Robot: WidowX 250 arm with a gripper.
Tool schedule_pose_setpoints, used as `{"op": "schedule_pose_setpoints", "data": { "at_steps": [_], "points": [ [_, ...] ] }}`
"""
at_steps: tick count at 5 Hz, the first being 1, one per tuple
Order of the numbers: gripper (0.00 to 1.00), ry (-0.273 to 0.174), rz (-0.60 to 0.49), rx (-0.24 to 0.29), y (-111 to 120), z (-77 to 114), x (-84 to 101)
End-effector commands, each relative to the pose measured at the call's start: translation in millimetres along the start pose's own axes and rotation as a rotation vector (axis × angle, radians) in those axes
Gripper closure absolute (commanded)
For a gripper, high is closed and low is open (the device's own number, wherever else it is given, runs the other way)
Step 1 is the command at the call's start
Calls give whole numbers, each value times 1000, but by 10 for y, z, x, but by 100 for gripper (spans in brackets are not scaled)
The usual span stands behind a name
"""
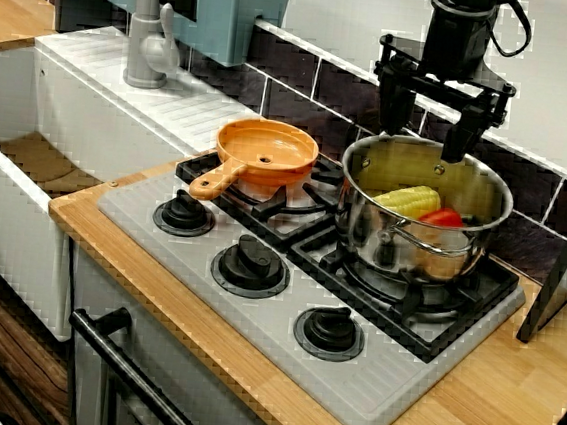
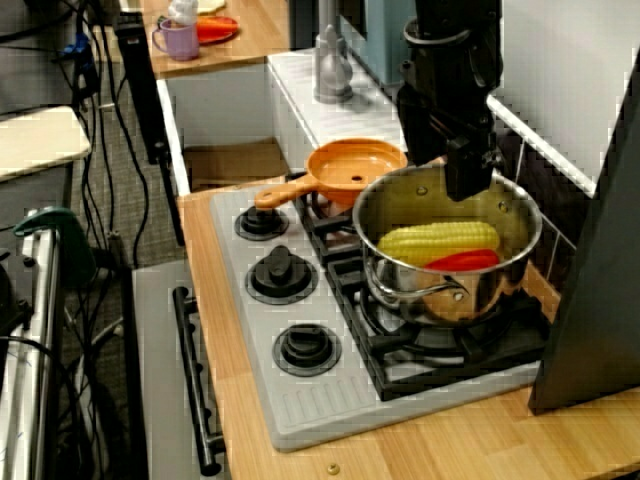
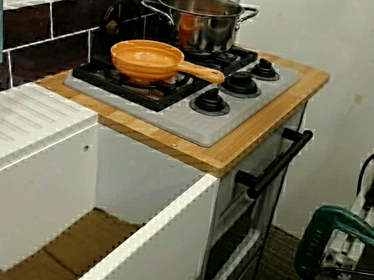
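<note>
Top edge of front view crops black robot arm (image 1: 460, 29) (likewise grey metal faucet (image 1: 144, 18)). Rim of shiny steel pot (image 1: 359, 215) hides lower part of red vegetable (image 1: 442, 217); kind untellable. View from sink side: pot wall conceals contents.

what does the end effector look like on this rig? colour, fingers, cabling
All black. The gripper has two broad, chunky fingers hung from an angular open linkage frame, under a thick cylindrical wrist. A thin black cable loops off the side of the wrist. No markings or labels can be made out in the front view or the side view.
</note>
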State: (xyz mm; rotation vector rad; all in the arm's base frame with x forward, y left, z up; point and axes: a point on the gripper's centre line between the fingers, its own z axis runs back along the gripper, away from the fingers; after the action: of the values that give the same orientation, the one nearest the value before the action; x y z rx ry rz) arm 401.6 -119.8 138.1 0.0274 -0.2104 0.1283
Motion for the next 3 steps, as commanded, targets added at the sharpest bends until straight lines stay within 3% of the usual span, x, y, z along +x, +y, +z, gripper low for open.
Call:
{"op": "schedule_pose_setpoints", "data": {
  "at_steps": [1, 3],
  "points": [
    [0, -35, -28, -25, -81, 88, -71],
    [0, -19, -42, -27, -176, -36, -179]
  ]
}}
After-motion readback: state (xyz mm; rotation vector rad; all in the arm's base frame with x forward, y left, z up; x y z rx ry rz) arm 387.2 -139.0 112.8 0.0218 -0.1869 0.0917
